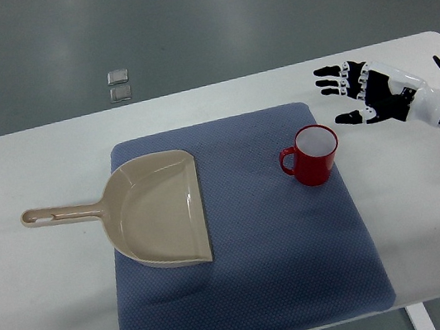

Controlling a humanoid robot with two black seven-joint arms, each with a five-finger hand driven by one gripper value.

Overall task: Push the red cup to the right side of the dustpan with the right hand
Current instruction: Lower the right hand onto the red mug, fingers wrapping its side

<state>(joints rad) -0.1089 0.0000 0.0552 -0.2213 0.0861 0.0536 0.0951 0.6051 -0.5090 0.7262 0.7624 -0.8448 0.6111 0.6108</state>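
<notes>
- I see the right hand (pixel 363 92) hovering above the surface (pixel 27 162), fingers (pixel 331 72) spread, holding nothing.
- Red cup (pixel 311 156) upright on blue mat (pixel 285 255), right of dustpan (pixel 156 213).

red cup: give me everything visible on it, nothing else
The red cup is a glossy mug, red outside with a white inside that looks empty. It stands upright on the right part of the blue mat, its loop handle pointing toward the dustpan, which lies apart from it to the left. Nothing touches the cup except the mat. The right hand hovers up and to its right, fingers spread, not in contact.
</notes>
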